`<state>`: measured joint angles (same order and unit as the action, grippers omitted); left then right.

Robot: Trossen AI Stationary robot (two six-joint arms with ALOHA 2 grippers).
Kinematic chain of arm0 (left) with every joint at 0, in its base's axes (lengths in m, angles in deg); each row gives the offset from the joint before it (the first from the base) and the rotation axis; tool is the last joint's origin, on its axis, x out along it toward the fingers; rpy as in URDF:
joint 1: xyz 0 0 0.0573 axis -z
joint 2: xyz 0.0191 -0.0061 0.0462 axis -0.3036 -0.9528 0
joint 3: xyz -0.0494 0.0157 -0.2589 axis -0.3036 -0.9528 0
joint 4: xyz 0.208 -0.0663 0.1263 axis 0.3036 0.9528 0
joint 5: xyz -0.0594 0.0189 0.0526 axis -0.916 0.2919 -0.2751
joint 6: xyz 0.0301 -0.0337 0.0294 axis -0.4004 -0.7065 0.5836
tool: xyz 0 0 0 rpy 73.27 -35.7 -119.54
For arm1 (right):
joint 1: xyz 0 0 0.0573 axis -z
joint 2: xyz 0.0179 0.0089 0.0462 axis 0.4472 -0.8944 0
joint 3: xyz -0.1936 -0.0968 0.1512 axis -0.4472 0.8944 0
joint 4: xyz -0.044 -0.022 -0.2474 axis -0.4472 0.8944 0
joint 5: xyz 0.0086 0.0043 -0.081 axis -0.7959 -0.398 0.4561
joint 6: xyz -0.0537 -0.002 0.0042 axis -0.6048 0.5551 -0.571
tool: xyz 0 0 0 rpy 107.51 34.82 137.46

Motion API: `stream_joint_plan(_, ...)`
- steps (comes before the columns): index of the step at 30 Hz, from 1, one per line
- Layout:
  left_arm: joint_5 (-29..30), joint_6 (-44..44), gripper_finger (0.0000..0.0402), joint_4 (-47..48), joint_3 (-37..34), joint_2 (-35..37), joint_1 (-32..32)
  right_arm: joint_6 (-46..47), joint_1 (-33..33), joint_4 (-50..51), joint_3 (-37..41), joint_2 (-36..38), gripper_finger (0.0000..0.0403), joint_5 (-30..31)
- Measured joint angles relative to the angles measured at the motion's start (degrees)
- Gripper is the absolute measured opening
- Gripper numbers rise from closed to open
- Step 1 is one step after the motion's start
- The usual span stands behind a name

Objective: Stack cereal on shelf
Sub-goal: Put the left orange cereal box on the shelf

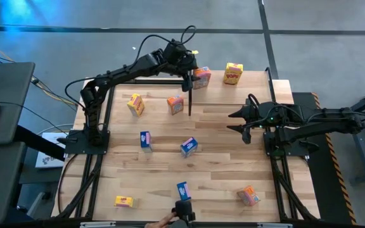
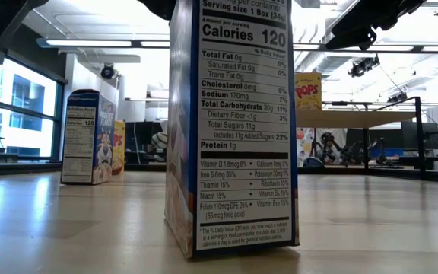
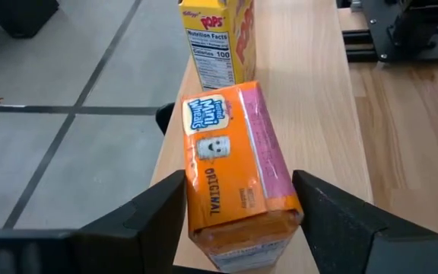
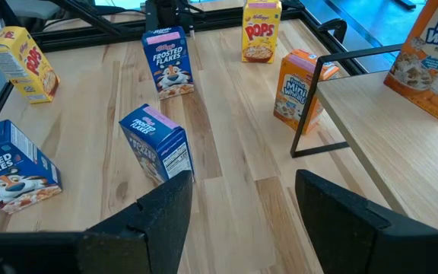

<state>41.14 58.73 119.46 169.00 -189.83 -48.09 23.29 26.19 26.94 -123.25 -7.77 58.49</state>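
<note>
Cereal: small rectangular cardboard cartons with glossy printed faces, scattered over the table (image 1: 220, 152), which is pale wood planks with visible grain and seams. Shelf (image 1: 277, 85): a light wooden board, smooth and flat, raised on thin black metal uprights along the far edge of the table. Two boxes are on the shelf: a yellow Pops box (image 1: 233, 73) upright toward the right, and an orange Mini-Wheats box (image 1: 201, 77) standing beside it, its pink end flap visible in the left wrist view. Left gripper (image 3: 242, 221) is over the shelf at this orange box; the dark fingers (image 3: 162, 205) flank it on both sides, standing apart, with a slight gap showing at the left finger, so contact cannot be confirmed. Right gripper (image 1: 234, 121) hovers over the table right of centre, fingers spread, nothing between them. On the tabletop: a yellow box (image 1: 135, 104) and a second orange box (image 1: 175, 104) near the shelf, blue Frosted Flakes boxes (image 1: 146, 140) mid-table and at the near edge, a yellow box at near left, an orange one at near right. Low view: nutrition panel of a blue box (image 2: 238, 125), matte print, sharp folded corners.
</note>
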Motion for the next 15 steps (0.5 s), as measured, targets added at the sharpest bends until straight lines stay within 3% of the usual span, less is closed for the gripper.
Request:
stream_joint_plan(7,0.6,0.0,0.0262,0.0,0.0,0.0,-0.3,0.0,0.0,0.0,0.0,0.0,0.0226,0.0)
stream_joint_plan(15,6.6,-0.1,0.0271,0.7,0.1,3.7,-0.3,0.0,0.0,0.0,0.0,0.0,0.0226,0.0)
